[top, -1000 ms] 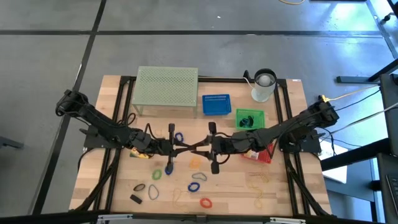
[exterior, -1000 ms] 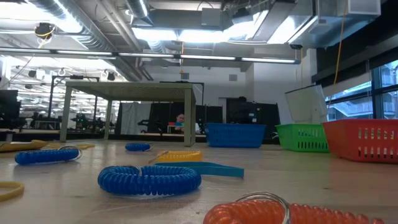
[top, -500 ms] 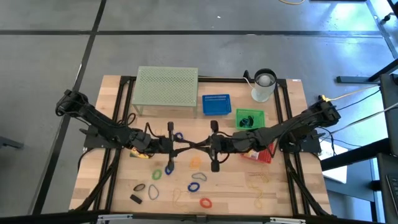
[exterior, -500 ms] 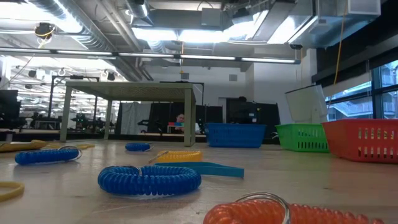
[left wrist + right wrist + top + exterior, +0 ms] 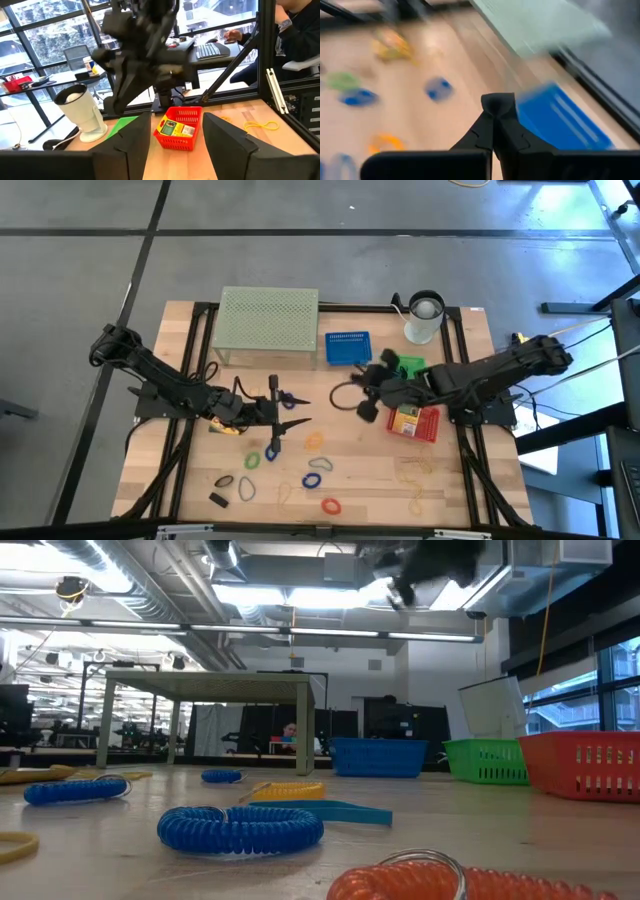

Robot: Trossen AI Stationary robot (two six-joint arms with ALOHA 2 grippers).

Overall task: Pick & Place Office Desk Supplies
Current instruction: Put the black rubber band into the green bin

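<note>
Seen from above: left gripper (image 5: 296, 421) raised at table centre, fingers spread apart, nothing between them; purple loop (image 5: 287, 400) just at its 12 o'clock. Right gripper (image 5: 352, 398) lifted, at 9 o'clock of the green bin (image 5: 405, 366), fingers pressed together — a dark thin loop (image 5: 340, 397) hanging off the tip, whether pinched cannot be told. Supplies scattered toward 6 o'clock: green loop (image 5: 271, 450), orange loop (image 5: 313, 441), blue loops (image 5: 318, 463), red loop (image 5: 331, 505), black clip (image 5: 218, 500).

Only at table height: blue coil (image 5: 240, 826) and orange coil (image 5: 450, 880) close up, right arm a dark blur overhead.

From the left wrist: yellow-green box (image 5: 176, 127) inside the red basket (image 5: 180, 141), white cup (image 5: 81, 109) at its 9 o'clock, yellow band (image 5: 260, 125) at 3, a person at a desk beyond.

Right wrist: closed fingers (image 5: 496, 131) over a blurred blue bin (image 5: 562, 120).
</note>
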